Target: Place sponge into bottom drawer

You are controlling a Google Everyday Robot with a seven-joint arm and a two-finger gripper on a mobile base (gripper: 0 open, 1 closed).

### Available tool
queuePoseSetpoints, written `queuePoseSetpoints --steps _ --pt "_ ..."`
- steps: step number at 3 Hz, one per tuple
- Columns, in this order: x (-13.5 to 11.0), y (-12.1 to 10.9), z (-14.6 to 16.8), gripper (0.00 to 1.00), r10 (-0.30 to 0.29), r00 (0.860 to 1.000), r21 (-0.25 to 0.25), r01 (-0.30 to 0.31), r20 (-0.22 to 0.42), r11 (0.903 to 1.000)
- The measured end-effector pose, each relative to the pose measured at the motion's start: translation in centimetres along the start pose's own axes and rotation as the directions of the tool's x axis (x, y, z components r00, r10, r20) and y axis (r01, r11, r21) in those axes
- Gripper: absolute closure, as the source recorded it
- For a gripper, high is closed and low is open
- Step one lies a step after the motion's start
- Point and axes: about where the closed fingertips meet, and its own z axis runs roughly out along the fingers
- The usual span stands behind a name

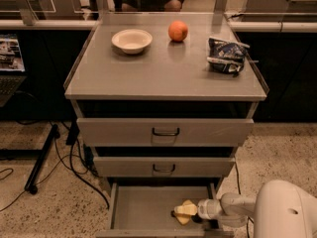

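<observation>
The bottom drawer of the grey cabinet is pulled open and shows its plain grey floor. My gripper reaches into it from the right, at the drawer's right front. It is open at the pale yellow sponge, which sits low over the drawer floor. I cannot tell whether the sponge touches the floor. My white arm and body fill the lower right corner.
The two upper drawers are closed. On the cabinet top stand a white bowl, an orange fruit and a dark snack bag. Cables and a black stand leg lie on the floor at left.
</observation>
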Motion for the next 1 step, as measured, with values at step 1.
queuePoseSetpoints --steps 1 --pt "0.00 0.00 0.00 0.00 0.000 1.000 0.000 0.000 0.000 1.0000"
